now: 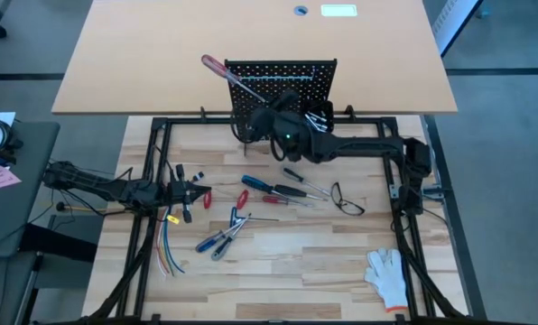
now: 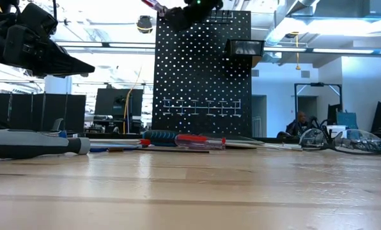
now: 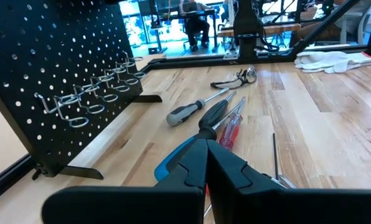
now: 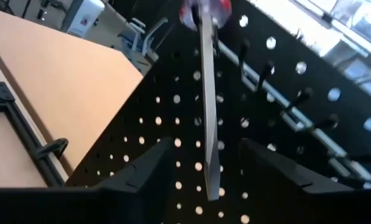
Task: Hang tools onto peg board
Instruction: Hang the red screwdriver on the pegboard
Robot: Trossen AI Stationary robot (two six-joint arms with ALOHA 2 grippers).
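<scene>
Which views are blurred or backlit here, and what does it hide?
Low view: bright ceiling lights behind leave the peg board a dark silhouette; the near grey-handled tool is soft. Right wrist view: the red-handled screwdriver and board are blurred. High view: even light, sharp.

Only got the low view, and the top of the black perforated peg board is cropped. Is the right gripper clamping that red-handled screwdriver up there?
Observer: No. The right wrist view shows the right gripper with jaws apart. The red-handled screwdriver has its steel shaft between them, with a gap on each side.
Operator: Where's the handle?
Observer: From above, it sticks out past the top edge of the upright black perforated peg board, over the tan table behind.
Operator: Left arm?
Observer: The left gripper is shut and waits at the left, near the bundle of coloured wires.
</scene>
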